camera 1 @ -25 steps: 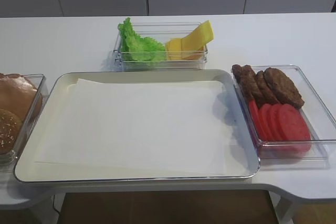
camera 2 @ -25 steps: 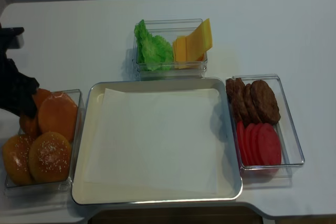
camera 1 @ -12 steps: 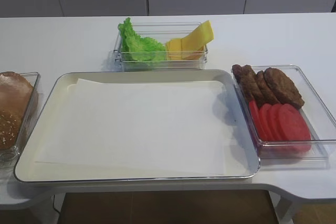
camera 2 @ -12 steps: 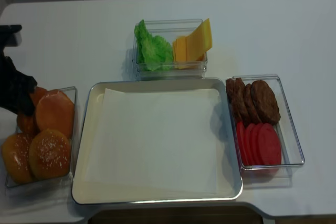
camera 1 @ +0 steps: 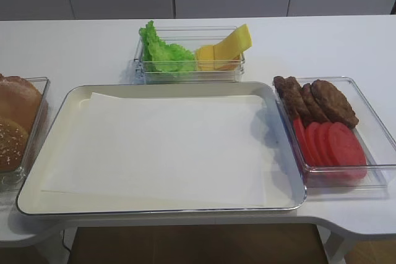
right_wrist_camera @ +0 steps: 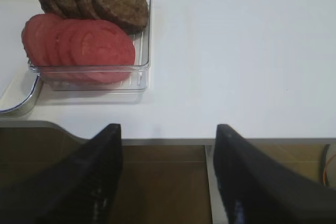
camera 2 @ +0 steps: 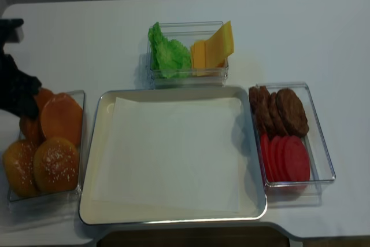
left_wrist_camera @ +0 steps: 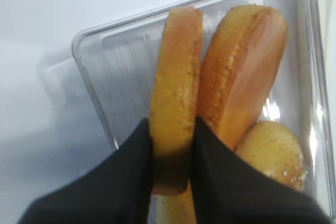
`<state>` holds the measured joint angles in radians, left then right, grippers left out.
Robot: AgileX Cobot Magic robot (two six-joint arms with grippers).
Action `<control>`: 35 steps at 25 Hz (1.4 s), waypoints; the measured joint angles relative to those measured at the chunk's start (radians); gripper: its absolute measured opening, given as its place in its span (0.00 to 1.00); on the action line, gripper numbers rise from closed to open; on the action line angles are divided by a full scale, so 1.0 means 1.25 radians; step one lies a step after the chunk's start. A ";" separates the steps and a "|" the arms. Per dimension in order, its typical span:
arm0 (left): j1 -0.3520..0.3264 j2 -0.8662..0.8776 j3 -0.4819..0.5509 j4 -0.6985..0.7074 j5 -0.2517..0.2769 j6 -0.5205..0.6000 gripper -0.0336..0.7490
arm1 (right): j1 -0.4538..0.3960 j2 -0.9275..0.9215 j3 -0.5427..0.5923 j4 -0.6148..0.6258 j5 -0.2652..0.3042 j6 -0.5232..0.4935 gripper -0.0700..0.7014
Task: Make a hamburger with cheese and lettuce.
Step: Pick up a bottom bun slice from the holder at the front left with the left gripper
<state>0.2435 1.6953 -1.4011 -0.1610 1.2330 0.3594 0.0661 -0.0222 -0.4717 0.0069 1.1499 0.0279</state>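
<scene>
Golden bun half [left_wrist_camera: 173, 98] pinched edge-on by left gripper [left_wrist_camera: 170, 156]; next lift out, lay flat on tray [camera 2: 98, 160].

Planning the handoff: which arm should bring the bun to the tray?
Left. The left gripper is already shut on a bun half in the bun box; the right gripper hangs open off the table's front edge.

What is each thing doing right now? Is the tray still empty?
Left gripper: shut on the bun half.
Bun half: on edge, pinched.
Right gripper: open, holding nothing.
Tray: only paper inside.
Lettuce: in its box.
Cheese: leaning beside the lettuce.
Patties: stacked, untouched.
Tomato slices: overlapping, untouched.
</scene>
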 joint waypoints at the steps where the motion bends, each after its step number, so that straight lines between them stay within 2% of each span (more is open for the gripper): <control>1: -0.001 -0.002 -0.006 -0.001 0.000 0.000 0.22 | 0.000 0.000 0.000 0.000 0.000 0.000 0.66; 13: -0.016 -0.034 -0.028 -0.002 -0.002 -0.001 0.22 | 0.000 0.000 0.000 0.000 0.000 0.000 0.66; 19: -0.033 -0.043 -0.028 0.057 -0.002 -0.016 0.22 | 0.000 0.000 0.000 0.000 0.000 0.000 0.66; 31: -0.037 -0.106 -0.028 0.104 0.002 -0.029 0.22 | 0.000 0.000 0.000 0.000 0.000 0.000 0.66; 35: -0.070 -0.124 -0.028 0.143 0.003 -0.034 0.22 | 0.000 0.000 0.000 0.000 0.000 0.000 0.66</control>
<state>0.1561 1.5400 -1.4364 0.0177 1.2366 0.3165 0.0661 -0.0222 -0.4717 0.0072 1.1499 0.0279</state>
